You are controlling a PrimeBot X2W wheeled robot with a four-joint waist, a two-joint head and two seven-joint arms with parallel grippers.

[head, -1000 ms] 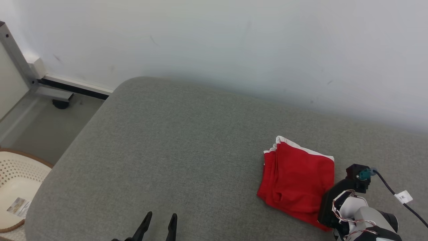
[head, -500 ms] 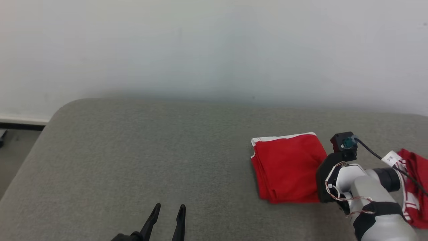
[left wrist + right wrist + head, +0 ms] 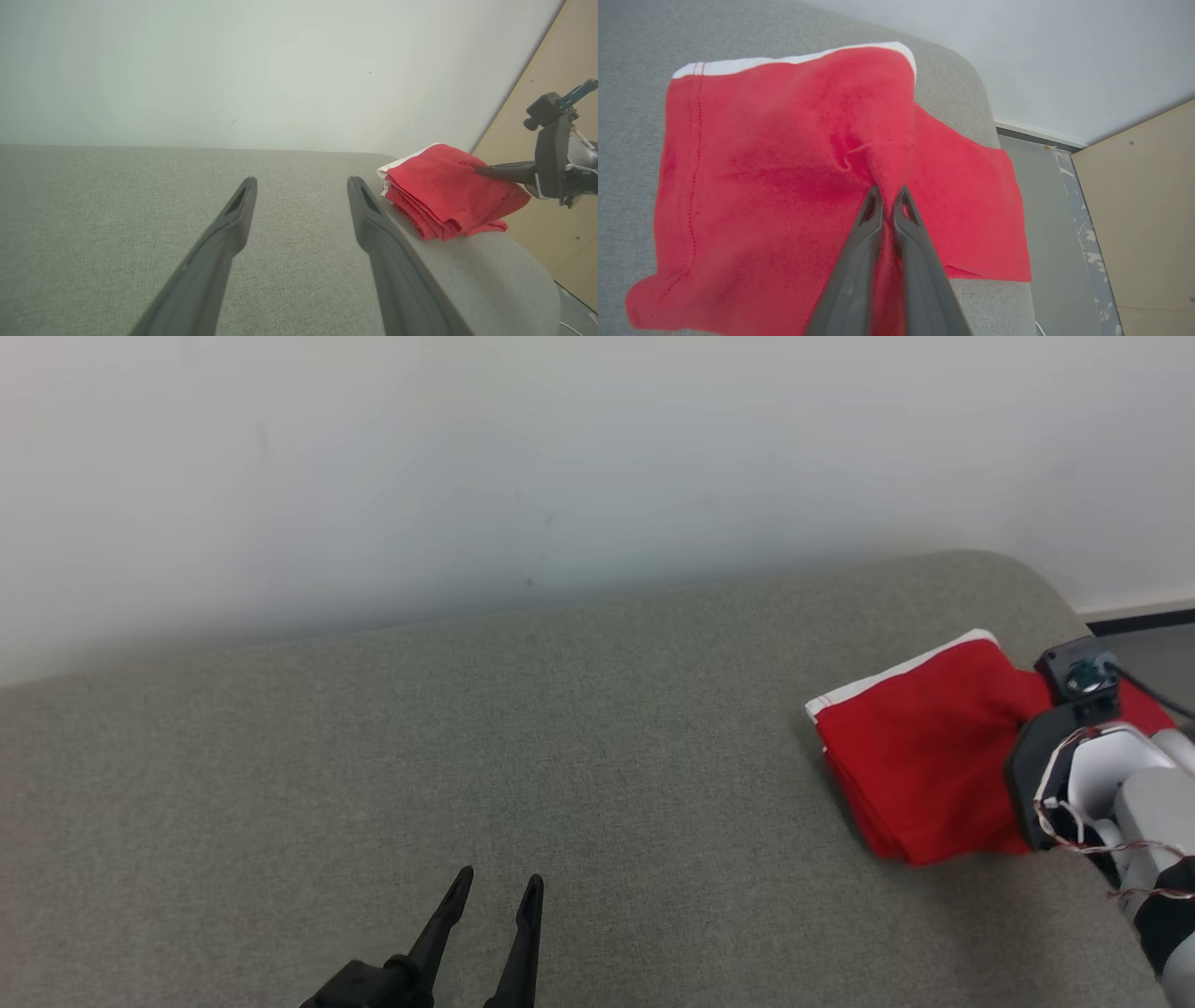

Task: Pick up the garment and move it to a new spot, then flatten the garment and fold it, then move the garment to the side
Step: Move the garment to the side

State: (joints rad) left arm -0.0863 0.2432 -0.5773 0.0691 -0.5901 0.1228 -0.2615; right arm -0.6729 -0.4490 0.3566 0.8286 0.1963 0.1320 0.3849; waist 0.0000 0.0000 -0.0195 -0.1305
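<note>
In the head view, the long grey fabric-covered cushion point(image 3: 467, 728) ran along a plain white wall point(image 3: 560, 457). A folded red cloth garment with a white hem point(image 3: 915, 756) hung from the right gripper over the cushion's right end, close to its rounded corner. The right arm's pale forearm with its dark wrist housing point(image 3: 1102, 784) covered the garment's right side. The left gripper point(image 3: 499, 877) hung over the cushion's front edge, well apart from the garment, its two dark fingers spread.

From the left wrist, those fingers stood wide apart above bare cushion. The garment hung in several layers above the cushion's end, and the right gripper point(image 3: 481, 171) reached in from beyond that end with its tips on the top layer.

From the right wrist, the right gripper's fingers were pressed together, pinching a raised ridge of red cloth near the garment's middle. Another red garment lying beneath it reached the cushion's end, with grey floor point(image 3: 1045, 196) and a beige wooden panel point(image 3: 1143, 210) beyond the cushion.
</note>
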